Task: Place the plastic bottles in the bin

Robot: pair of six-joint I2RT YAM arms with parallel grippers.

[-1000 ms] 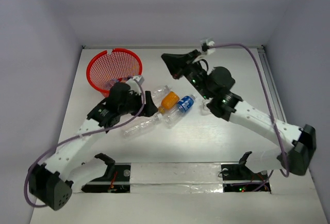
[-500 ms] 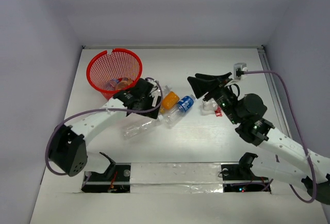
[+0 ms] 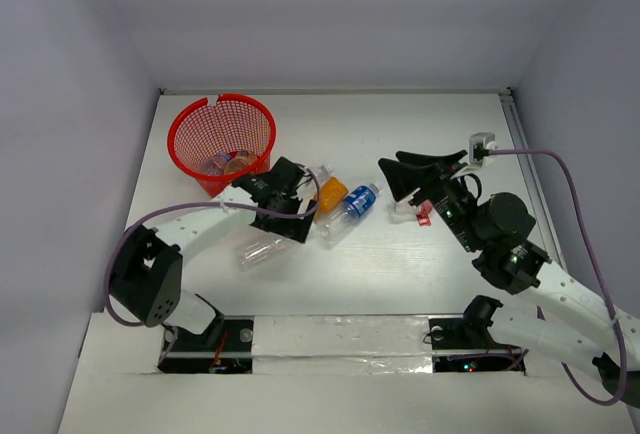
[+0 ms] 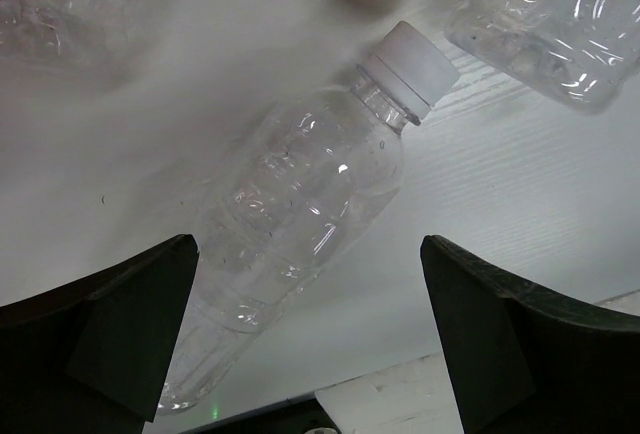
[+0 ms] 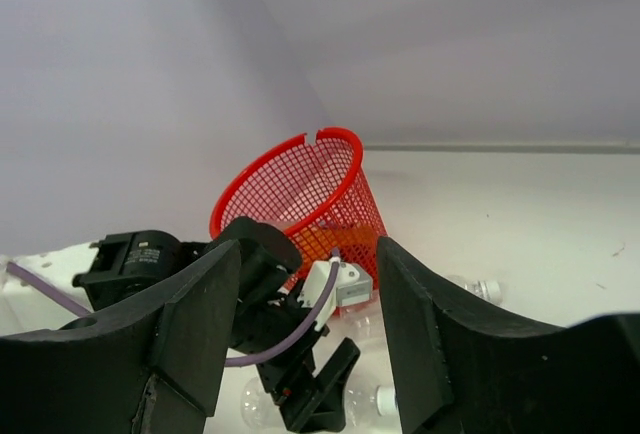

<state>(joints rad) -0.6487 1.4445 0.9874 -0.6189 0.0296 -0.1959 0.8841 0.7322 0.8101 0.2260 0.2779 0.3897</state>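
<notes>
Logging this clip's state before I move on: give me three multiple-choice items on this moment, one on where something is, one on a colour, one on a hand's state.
1. Where does the bin stand?
A. far left
B. near right
C. between the arm bases

2. What colour is the cap of the clear bottle under the left hand?
A. red
B. white
C. blue

3. How is the left hand?
A. shut on a bottle
B. open inside the bin
C. open, over the lying clear bottle

Key: 1 A, the top view shows it in the far left corner; 2 B, the left wrist view shows a white cap; 3 C, its fingers stand wide apart to either side of the bottle.
</notes>
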